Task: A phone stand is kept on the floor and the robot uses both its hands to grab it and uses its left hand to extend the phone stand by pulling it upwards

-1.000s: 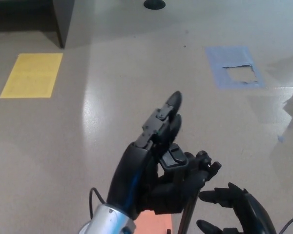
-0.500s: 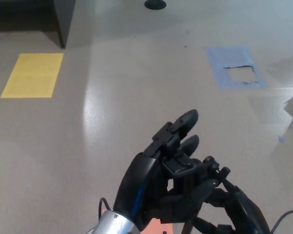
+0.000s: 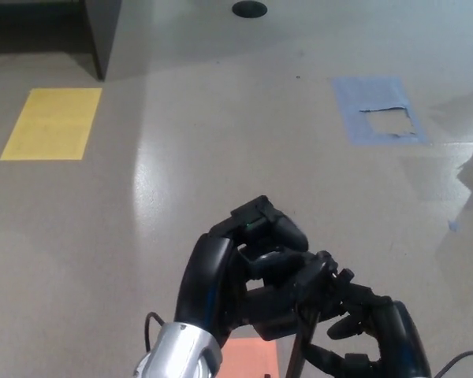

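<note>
The black phone stand (image 3: 322, 277) rises from the bottom of the head view; its clamp head shows between my two hands and its thin pole (image 3: 298, 350) runs down below. My left hand (image 3: 248, 264) has its fingers curled over the clamp head, shut on it. My right hand (image 3: 374, 335) sits just right of the pole at the lower edge with fingers wrapped toward it, touching the stand from that side. The base of the stand is out of view below.
An orange-pink patch (image 3: 248, 358) lies on the floor under my hands. A yellow rectangle (image 3: 51, 122) is at the left and a blue taped square (image 3: 378, 109) at the right. A dark cabinet corner (image 3: 98, 35) and a black round foot (image 3: 249, 9) stand at the back.
The left hand's fingers, stretched out a second ago, have curled down onto the stand's head. The right hand has closed in on the pole.
</note>
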Available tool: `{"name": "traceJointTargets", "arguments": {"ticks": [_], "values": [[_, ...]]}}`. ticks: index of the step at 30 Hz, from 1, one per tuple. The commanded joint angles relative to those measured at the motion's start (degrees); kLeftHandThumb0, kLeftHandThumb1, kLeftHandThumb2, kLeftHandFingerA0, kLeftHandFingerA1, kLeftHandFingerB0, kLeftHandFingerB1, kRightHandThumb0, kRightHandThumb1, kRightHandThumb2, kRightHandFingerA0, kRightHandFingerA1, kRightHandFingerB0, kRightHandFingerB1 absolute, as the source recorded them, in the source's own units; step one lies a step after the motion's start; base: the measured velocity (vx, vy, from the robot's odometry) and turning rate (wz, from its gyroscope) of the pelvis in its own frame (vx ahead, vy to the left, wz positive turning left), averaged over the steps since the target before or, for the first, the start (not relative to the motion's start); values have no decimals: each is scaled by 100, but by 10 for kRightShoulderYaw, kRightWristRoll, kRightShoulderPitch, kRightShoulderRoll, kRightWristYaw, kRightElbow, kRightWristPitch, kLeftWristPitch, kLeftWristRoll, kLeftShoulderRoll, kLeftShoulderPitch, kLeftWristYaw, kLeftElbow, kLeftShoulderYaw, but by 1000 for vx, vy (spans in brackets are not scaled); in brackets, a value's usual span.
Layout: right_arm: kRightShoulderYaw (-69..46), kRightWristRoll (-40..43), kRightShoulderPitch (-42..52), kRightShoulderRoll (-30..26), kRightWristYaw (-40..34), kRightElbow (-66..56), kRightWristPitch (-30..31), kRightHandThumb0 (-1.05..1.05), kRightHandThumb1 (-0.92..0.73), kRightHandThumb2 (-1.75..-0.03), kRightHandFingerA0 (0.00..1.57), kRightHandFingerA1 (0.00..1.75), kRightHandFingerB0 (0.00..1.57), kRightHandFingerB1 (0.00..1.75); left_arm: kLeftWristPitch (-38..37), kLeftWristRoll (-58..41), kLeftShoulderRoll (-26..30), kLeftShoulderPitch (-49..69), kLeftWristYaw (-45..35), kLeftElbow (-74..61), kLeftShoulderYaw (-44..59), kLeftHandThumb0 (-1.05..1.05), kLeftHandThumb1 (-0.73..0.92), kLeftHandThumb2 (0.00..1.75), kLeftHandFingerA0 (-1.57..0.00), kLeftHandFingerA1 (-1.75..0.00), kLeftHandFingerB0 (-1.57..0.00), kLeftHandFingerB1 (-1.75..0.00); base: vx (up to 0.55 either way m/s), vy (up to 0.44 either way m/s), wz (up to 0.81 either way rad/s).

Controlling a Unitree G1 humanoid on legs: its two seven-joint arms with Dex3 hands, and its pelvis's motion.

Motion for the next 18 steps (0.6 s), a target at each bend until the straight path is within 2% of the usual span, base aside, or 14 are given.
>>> {"name": "traceJointTargets", "arguments": {"ticks": [1, 2, 4, 5, 6, 8, 10, 11, 15, 17, 18], "values": [[-30, 41, -14, 7, -27, 10, -31, -85, -65, -61, 83, 120, 85, 119, 70, 8, -22, 19, 33, 27, 3, -25, 44, 85, -99, -175, -74, -175, 0, 0, 0], [-33, 43, -18, 8, -26, 15, -37, -85, -65, -61, 83, 120, 85, 119, 72, 17, -19, 16, 38, 26, 0, -25, 44, 85, -99, -175, -74, -175, 0, 0, 0], [-40, 51, -21, 11, -23, 23, -43, -84, -63, -59, 96, 122, 95, 119, 54, 10, -21, 20, 36, 28, 1, -23, 42, 85, -96, -175, -72, -175, 0, 0, 0], [-43, 51, -23, 12, -22, 27, -44, -84, -63, -59, 96, 122, 95, 119, 49, 3, -25, 22, 36, 29, 3, -23, 42, 85, -96, -175, -72, -175, 0, 0, 0], [-46, 51, -24, 14, -20, 29, -42, -86, -63, -62, 104, 122, 104, 124, 50, -10, -34, 25, 38, 26, 7, -21, 43, 81, -91, -175, -68, -175, 0, 0, 0], [-49, 52, -24, 17, -17, 33, -37, -85, -64, -62, 108, 123, 104, 125, 53, -27, -47, 31, 46, 20, 13, -24, 44, 79, -90, -175, -69, -175, 0, 0, 0], [-52, 55, -23, 19, -14, 37, -38, -86, -65, -62, 107, 122, 102, 124, 54, -27, -46, 31, 51, 14, 8, -25, 45, 79, -89, -175, -70, -175, 0, 0, 0], [-52, 55, -21, 18, -13, 39, -42, -86, -67, -61, 105, 124, 96, 123, 57, -33, -48, 31, 51, 9, 7, -25, 45, 78, -87, -175, -69, -175, 0, 0, 0], [-55, 61, -22, 20, -6, 49, -47, -87, -68, -61, 105, 124, 95, 121, 45, -24, -45, 29, 61, 8, -2, -26, 43, 80, -91, -175, -68, -175, 0, 0, 0], [-58, 67, -21, 22, 0, 51, -50, -88, -64, -61, 93, 116, 87, 114, 46, -18, -49, 27, 71, 5, -9, -28, 45, 77, -89, -175, -72, -175, 0, 0, 0], [-57, 67, -21, 22, 1, 51, -50, -88, -64, -61, 93, 116, 87, 114, 47, -15, -47, 26, 73, 5, -12, -28, 45, 77, -89, -175, -72, -175, 0, 0, 0]]}}
